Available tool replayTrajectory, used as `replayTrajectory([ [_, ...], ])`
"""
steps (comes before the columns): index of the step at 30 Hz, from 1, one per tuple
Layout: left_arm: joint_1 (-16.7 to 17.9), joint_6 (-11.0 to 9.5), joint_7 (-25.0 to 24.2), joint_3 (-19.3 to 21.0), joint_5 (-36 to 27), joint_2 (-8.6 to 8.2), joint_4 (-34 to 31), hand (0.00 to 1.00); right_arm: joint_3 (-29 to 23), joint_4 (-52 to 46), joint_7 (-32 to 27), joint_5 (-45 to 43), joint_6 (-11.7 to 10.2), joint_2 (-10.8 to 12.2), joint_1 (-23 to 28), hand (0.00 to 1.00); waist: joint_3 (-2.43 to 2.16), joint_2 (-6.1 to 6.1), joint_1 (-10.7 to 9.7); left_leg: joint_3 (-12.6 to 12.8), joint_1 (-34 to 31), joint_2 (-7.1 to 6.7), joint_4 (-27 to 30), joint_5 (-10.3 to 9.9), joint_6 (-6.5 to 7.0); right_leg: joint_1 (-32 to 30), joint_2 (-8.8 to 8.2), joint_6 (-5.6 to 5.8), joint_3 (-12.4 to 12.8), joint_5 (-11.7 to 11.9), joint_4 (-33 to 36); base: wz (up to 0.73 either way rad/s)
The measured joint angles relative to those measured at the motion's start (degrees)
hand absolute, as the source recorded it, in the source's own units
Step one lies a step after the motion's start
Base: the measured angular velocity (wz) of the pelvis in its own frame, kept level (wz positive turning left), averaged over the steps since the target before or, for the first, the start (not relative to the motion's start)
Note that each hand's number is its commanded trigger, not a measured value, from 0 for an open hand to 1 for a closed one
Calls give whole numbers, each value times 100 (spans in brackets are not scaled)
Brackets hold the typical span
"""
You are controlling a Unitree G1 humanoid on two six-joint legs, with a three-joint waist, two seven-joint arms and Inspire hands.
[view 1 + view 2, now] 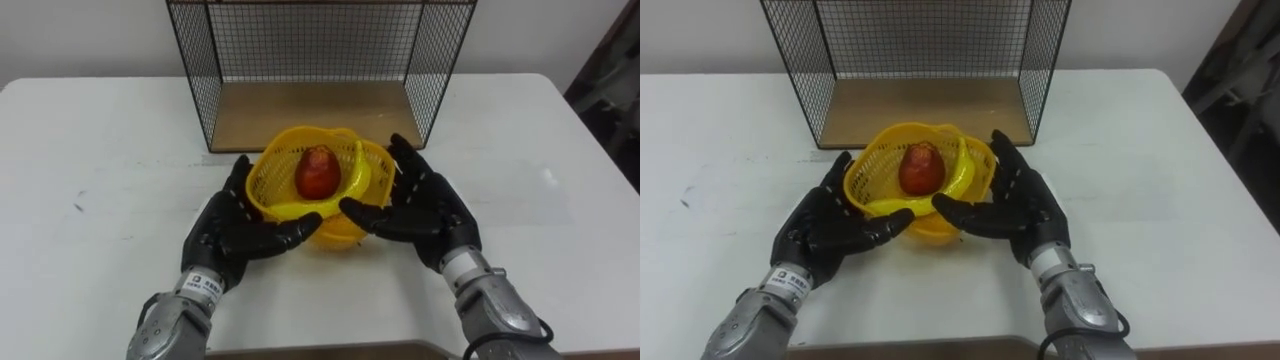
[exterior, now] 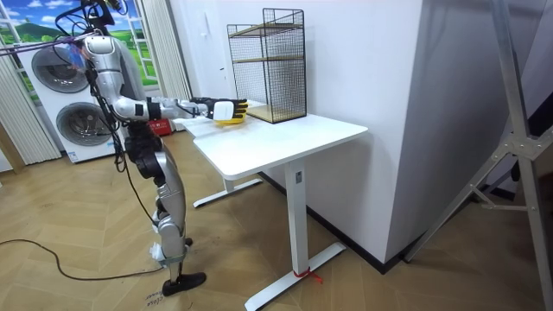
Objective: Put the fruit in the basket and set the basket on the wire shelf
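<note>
One basket (image 1: 272, 182), some fruit (image 1: 317, 172), one wire shelf (image 1: 300, 40).

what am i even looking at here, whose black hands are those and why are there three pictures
This is a humanoid robot standing at a white table. Two pictures come from the camera eyes in its head, looking down at its own hands; the third is from a camera across the room. Its left hand and right hand are open, cupping a yellow basket from both sides. A red fruit lies in the basket. Behind it stands a wire shelf with a wooden floor. Whether the basket is lifted, I cannot tell.
</note>
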Motion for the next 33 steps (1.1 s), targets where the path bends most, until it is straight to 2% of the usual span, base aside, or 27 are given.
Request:
replayTrajectory([
  [7,-174,-9,0,-12,0,-3,-1,0,9,0,-161,0,-7,-2,-1,0,-1,2,12,-58,-47,1,14,0,0,0,0,-6,-60,4,-1,4],
  [20,-175,-11,0,-33,1,-2,-29,0,175,0,-451,41,-80,-11,-47,0,4,11,0,-75,-49,1,19,1,0,-2,-3,-6,-92,4,-16,0],
  [26,-199,-12,44,-24,-1,2,-541,0,166,-6,-602,69,-83,-14,-367,0,-1,20,-15,-75,-85,1,4,1,0,-25,-3,-6,-98,4,-15,0],
  [30,-334,-15,44,-23,-2,9,-666,0,167,-12,-646,96,-249,-34,-562,0,-11,8,-8,-83,-41,1,6,1,0,-6,-5,-6,-104,4,-15,0],
  [33,-341,-14,43,-21,-2,10,-666,0,169,-14,-646,93,-266,-33,-562,0,-10,-10,-8,-86,18,0,-8,2,0,40,-6,-6,-104,4,-21,0],
])
